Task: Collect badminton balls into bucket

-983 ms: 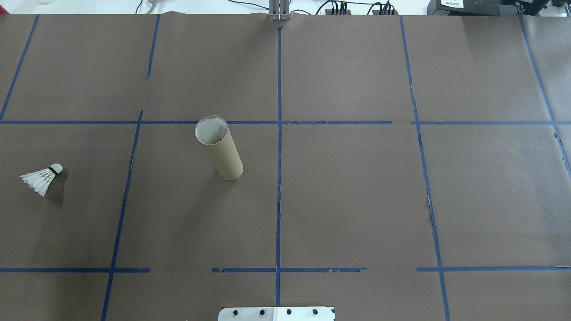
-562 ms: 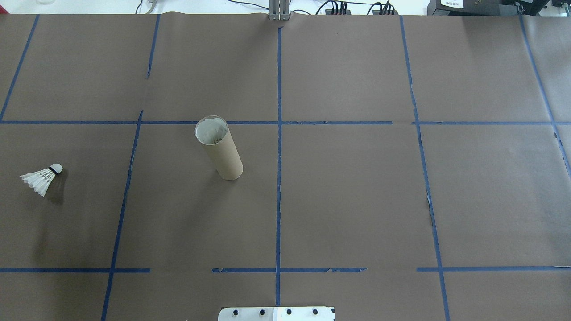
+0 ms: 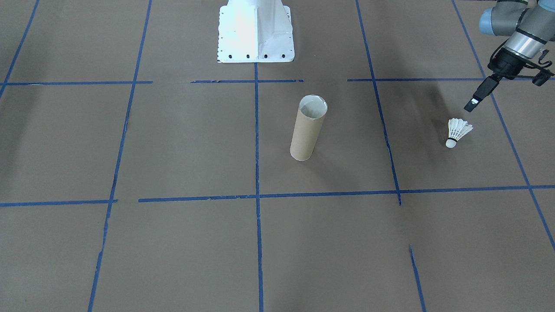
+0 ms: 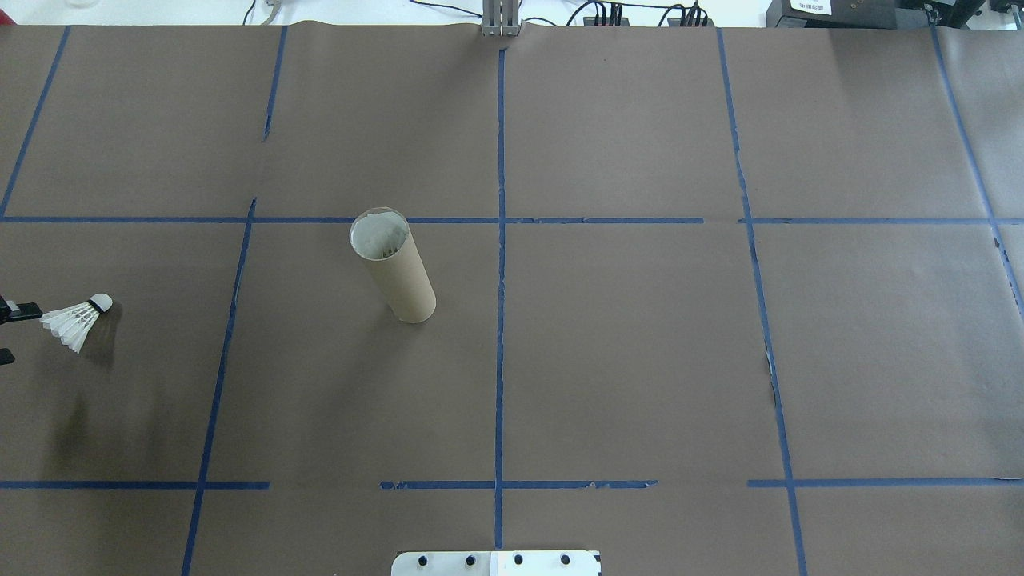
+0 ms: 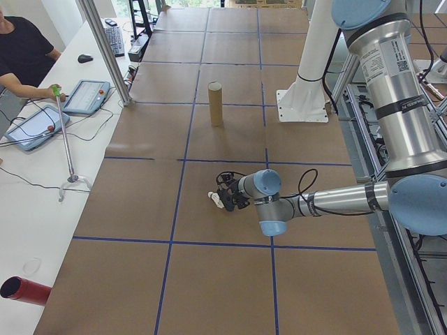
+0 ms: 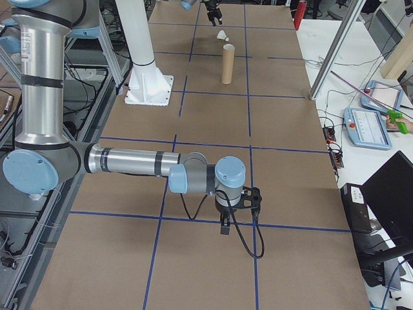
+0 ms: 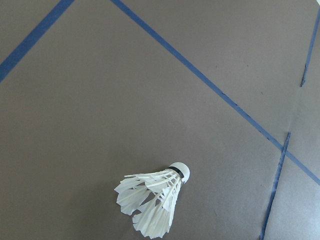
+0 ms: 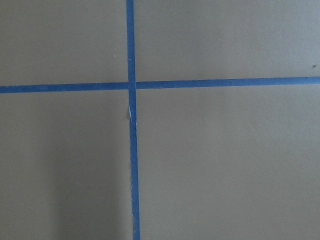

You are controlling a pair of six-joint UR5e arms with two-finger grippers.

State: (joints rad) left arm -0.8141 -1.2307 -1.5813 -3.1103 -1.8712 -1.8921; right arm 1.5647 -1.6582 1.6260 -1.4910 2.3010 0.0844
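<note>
The shuttlecock (image 4: 78, 322) lies on its side near the table's (image 4: 624, 344) left edge as the robot sees it, about midway along that edge, with its cork tip (image 4: 101, 302) aimed toward the middle of the table and its feather skirt (image 7: 147, 202) fanned out toward the edge. The cardboard tube (image 4: 394, 274) stands upright well apart from it, nearer the table's centre, its open mouth (image 3: 313, 107) facing up. The left gripper (image 4: 6, 331) hovers just beside the skirt, its two dark fingers spread apart with nothing between them; the front-facing view shows it tilted down toward the shuttlecock. The right gripper (image 6: 225, 223) hangs over bare table toward the opposite end, and whether it is apart or together cannot be told. The shuttlecock is probably very light, so any nudge could send it rolling. Its feathers look thin and brittle and would likely bend or crush under a squeeze, and they would give little purchase. The cork and the dark band behind it seem the firm part, so a gentle pinch there looks safest, and it would leave the cork leading for a drop into the narrow tube.
</note>
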